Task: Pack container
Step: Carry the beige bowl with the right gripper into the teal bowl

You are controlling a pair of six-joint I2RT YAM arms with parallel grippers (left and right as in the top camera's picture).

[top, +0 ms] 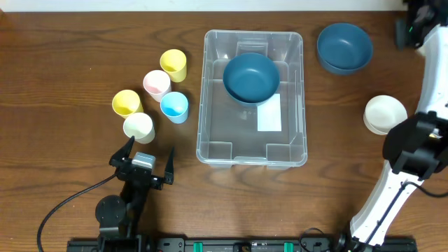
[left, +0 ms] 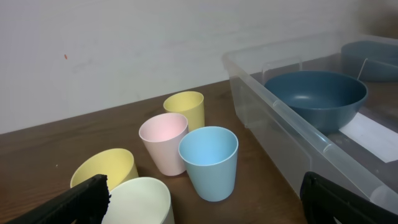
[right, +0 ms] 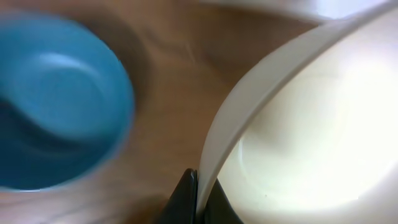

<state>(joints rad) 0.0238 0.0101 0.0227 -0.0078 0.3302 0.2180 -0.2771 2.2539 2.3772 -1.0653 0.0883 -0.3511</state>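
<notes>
The clear container (top: 203,105) stands mid-table with a white label (top: 269,113) on its base and one dark blue bowl (top: 250,75) inside. A white bowl (top: 383,113) sits on the table to its right. In the right wrist view my right gripper (right: 200,193) is shut on the white bowl's (right: 311,124) rim, one finger on each side of the wall. My left gripper (top: 147,152) stands open at the front left, just short of a cream cup (top: 138,127), with nothing between its fingers.
Dark blue bowls (top: 344,46) are stacked at the back right. Left of the container stand several cups: yellow (top: 173,64), pink (top: 157,84), light blue (top: 174,106) and a second yellow one (top: 127,103). The right arm (top: 399,182) crosses the front right.
</notes>
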